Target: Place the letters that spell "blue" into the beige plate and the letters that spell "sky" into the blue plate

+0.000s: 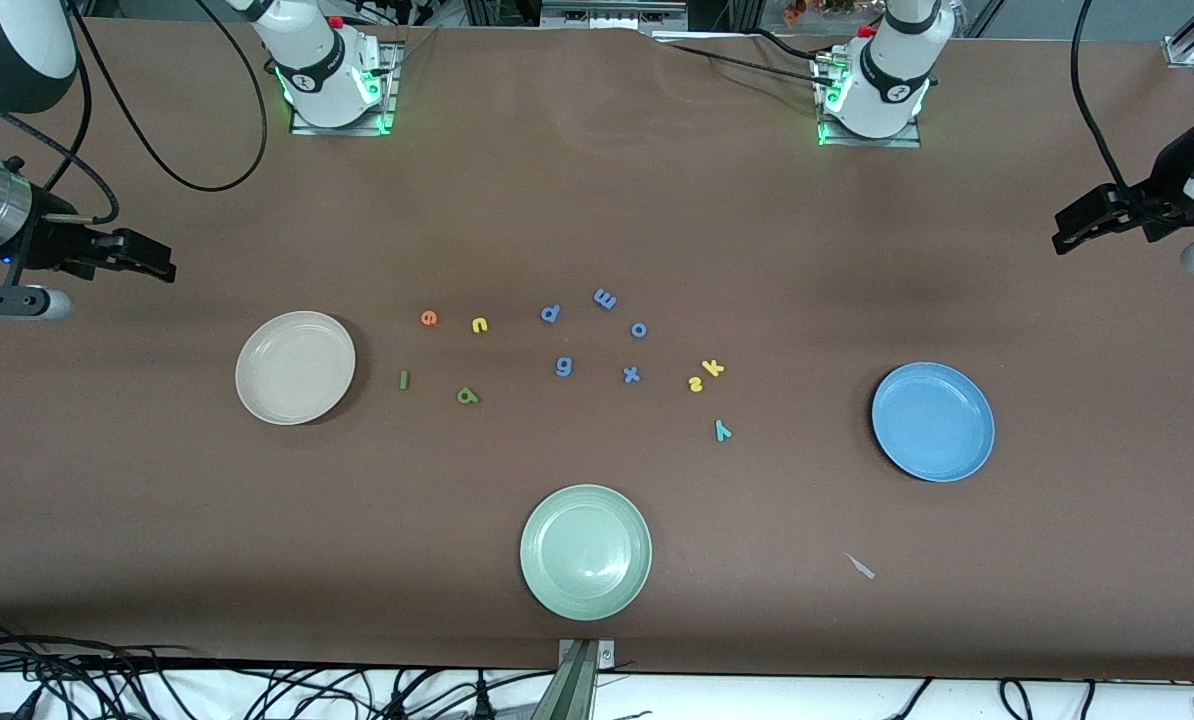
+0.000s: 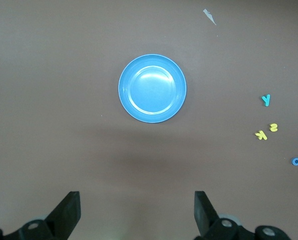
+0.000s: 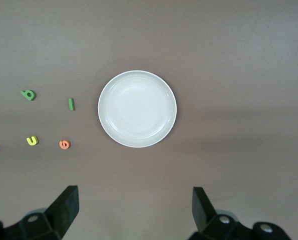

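Note:
The beige plate lies toward the right arm's end of the table. Beside it lie the orange e, yellow u, green l and green b. The blue plate lies toward the left arm's end, with the yellow s, yellow k and teal y beside it. My right gripper and left gripper hang open and empty, high over their table ends.
A pale green plate sits near the front camera's table edge. Several blue letters lie mid-table between the two letter groups. A small pale scrap lies nearer the front camera than the blue plate.

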